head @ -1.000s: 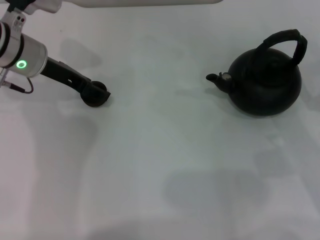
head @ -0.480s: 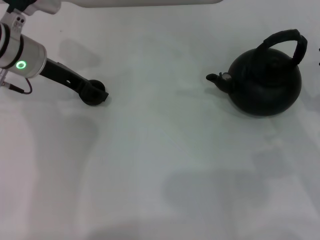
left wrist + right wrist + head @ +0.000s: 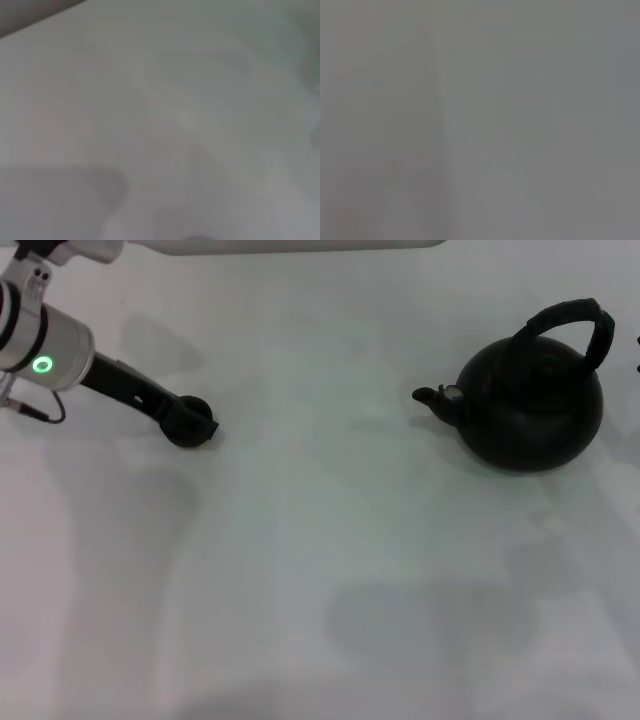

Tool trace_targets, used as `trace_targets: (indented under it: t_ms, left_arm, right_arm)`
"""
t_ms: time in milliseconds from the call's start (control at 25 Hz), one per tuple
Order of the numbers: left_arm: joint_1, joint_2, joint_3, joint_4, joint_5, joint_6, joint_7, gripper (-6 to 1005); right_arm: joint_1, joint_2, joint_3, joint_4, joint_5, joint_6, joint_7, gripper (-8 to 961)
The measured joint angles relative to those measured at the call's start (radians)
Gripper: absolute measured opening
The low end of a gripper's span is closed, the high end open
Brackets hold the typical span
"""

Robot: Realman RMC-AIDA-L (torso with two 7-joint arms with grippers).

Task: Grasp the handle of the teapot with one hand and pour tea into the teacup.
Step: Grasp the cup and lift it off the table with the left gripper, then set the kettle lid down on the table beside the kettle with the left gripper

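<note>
The round black teapot (image 3: 530,410) stands on the white table at the right of the head view. Its spout (image 3: 438,397) points left and its arched black handle (image 3: 575,318) rises over its top, with nothing holding it. Far to the left sits the small dark teacup (image 3: 193,430). My left gripper (image 3: 180,417) reaches down to it from the upper left and is shut on its rim. A dark sliver of my right gripper (image 3: 637,352) shows at the right edge, just beyond the handle. Both wrist views show only pale surface.
The white table (image 3: 320,570) stretches between teacup and teapot with nothing on it. The left arm's silver wrist with a green light (image 3: 42,365) sits at the upper left. The table's far edge (image 3: 300,245) runs along the top.
My left gripper and the teacup have barely moved. The dark sliver at the right edge has come into view. The teapot has not moved.
</note>
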Motion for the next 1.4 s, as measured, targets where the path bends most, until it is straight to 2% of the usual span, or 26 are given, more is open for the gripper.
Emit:
trace_targets:
  t_ms: [320,360,600,840,1160,1400]
  left_arm:
    - [-0.061,-0.003,0.000,0.018,0.000,0.012,0.019,701]
    - [-0.078,-0.003,0.000,0.068,0.000,0.012,0.040,701]
    - [-0.113,-0.003,0.000,0.161,0.024,0.007,0.064,702]
    - [-0.156,-0.007,0.000,0.310,0.123,-0.027,0.059,702]
    - [-0.159,-0.007,0.000,0.408,0.153,-0.104,0.057,701]
    - [-0.161,-0.007,0.000,0.417,0.175,-0.126,0.052,701]
  right_arm:
    - [0.002,0.000,-0.001,0.000,-0.002,0.000,0.000,858]
    - [0.003,0.000,-0.001,0.000,-0.001,0.002,0.000,858]
    - [0.006,0.000,0.002,-0.007,0.000,0.009,0.001,858]
    - [0.008,0.000,0.001,-0.011,0.000,0.011,0.001,858]
    - [0.010,0.000,0.005,-0.012,0.000,0.017,0.002,857]
    - [0.012,0.000,0.006,-0.011,0.000,0.021,0.002,857]
